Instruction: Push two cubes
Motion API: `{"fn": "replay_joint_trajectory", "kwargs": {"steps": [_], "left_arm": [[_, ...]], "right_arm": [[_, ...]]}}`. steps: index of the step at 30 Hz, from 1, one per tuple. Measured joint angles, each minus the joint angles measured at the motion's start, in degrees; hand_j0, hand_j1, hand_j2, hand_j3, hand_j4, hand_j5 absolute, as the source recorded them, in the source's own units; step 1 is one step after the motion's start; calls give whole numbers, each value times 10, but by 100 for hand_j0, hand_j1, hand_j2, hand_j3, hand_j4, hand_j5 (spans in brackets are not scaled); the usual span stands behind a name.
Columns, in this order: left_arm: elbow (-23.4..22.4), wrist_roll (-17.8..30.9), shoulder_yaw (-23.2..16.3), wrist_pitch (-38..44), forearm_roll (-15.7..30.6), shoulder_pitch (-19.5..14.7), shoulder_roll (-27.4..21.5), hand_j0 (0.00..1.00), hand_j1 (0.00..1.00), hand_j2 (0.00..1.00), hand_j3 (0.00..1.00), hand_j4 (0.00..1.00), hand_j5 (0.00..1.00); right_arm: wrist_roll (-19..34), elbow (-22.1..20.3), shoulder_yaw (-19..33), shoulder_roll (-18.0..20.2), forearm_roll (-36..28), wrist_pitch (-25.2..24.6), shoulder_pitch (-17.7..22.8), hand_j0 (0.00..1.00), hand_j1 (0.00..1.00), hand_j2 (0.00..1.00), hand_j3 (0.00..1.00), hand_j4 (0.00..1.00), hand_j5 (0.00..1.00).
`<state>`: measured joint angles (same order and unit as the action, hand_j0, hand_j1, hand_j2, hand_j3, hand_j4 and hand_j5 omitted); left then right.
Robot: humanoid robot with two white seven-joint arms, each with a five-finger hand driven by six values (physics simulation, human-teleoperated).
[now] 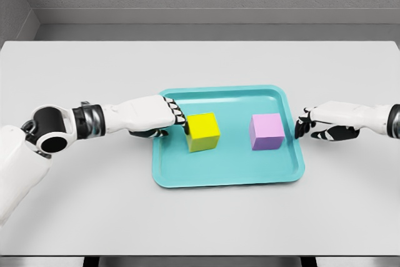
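A white worktop (94, 204) carries a teal tray (225, 176) at its centre. The left arm reaches in from the lower left, forearm nearly level, and the left hand (156, 117) lies over the tray's left rim with its fingers curled together, knuckles touching the left face of the yellow cube (203, 131). It grips nothing. The yellow cube sits left of the tray's middle, turned slightly askew. The pink cube (267, 131) sits to the right, apart from the yellow one, edges roughly square with the tray. The right hand (319, 125) hovers just outside the right rim, fingers curled, holding nothing, near the pink cube but not touching it. No writing shows anywhere.
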<state>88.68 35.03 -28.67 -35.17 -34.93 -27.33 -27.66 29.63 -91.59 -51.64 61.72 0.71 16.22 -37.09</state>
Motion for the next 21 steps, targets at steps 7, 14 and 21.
{"fn": "replay_joint_trajectory", "kwargs": {"steps": [7, 14, 21], "left_arm": [[0, 0, -7, 0, -5, -7, 12, 65, 65, 65, 65, 65, 65], [3, 0, -11, 0, -2, -2, 8, 65, 65, 65, 65, 65, 65], [6, 0, -6, 0, 7, -4, -10, 64, 64, 64, 64, 64, 64]], "right_arm": [[4, 1, 0, -17, 11, -13, -3, 50, 50, 50, 50, 50, 50], [8, -1, 1, -32, 13, -14, -4, 49, 49, 49, 49, 49, 49], [12, -2, 3, -43, 12, -15, -8, 49, 49, 49, 49, 49, 49]]}}
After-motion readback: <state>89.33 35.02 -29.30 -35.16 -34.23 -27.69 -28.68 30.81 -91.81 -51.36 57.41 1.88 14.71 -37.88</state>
